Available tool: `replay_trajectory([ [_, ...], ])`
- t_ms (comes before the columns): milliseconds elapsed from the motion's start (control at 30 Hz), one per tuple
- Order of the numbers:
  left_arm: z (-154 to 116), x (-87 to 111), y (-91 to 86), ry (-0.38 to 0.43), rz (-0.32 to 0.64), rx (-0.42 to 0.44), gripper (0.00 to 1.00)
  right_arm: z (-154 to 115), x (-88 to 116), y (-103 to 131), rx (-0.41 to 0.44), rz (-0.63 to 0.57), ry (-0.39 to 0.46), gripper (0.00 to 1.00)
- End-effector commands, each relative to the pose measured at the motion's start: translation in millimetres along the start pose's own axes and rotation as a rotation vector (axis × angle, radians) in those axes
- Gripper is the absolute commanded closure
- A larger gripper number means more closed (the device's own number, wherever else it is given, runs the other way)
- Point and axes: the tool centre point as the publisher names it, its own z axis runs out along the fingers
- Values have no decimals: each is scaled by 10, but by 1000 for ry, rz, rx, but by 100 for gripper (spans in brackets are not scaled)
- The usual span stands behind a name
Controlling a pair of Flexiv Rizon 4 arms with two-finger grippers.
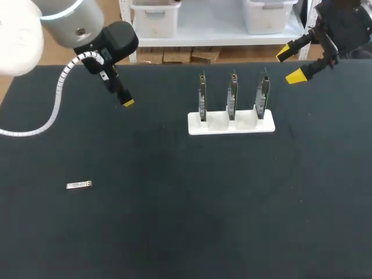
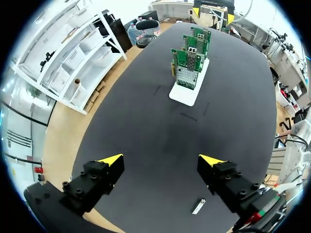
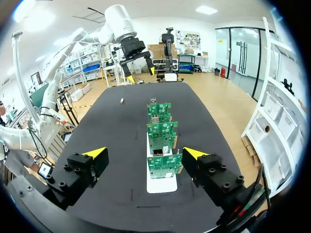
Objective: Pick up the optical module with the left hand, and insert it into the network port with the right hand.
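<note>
— Black is the tabletop point(image 1: 174, 232) on which everything is laid out. What is seen as the largest thing above it?

— The left arm point(image 1: 75, 23), by which the far left corner is overhung. A white ribbed cable point(image 1: 58, 99) is looped from it toward the left edge. The right arm point(image 1: 343, 23) is seen at the far right corner.

— And on the surface itself?

— A white stand point(image 1: 231, 123) is set near the far edge, a little right of the middle. Three green circuit boards point(image 1: 232, 96) are held upright in it, side by side in one row.

— How are the grippers held?

— The left gripper point(image 2: 161, 160) is spread wide, with nothing gripped between its yellow tips. It is hung above the far left part of the tabletop, well apart from the stand. The right gripper point(image 1: 289, 64) is likewise spread wide and empty, poised over the far edge toward the right corner. From its wrist the row of boards is seen end-on, ahead of the fingers.

— Where is the optical module point(image 1: 79, 185) found?

— It is laid flat on the tabletop near the left edge, closer to the near edge than to the far one. It is small and silvery, touched by neither gripper, and well apart from the stand.
</note>
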Motion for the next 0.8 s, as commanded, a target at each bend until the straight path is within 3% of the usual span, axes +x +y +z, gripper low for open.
replay_trajectory([
  [33, 5, 30, -60, 7, 19, -2, 0, 5, 5, -5, 0, -3, -2, 0],
  [133, 27, 181, -67, 16, 59, -3, 0, 5, 5, -5, 0, -3, -2, 0],
  [400, 120, 714, -40, 112, 38, -17, 0, 5, 5, -5, 0, -3, -2, 0],
  [667, 193, 1203, -155, 140, 164, -23, 0, 5, 5, -5, 0, -3, -2, 0],
  [800, 229, 1391, -210, 193, 203, -17, 0, 5, 5, -5, 0, -3, -2, 0],
])
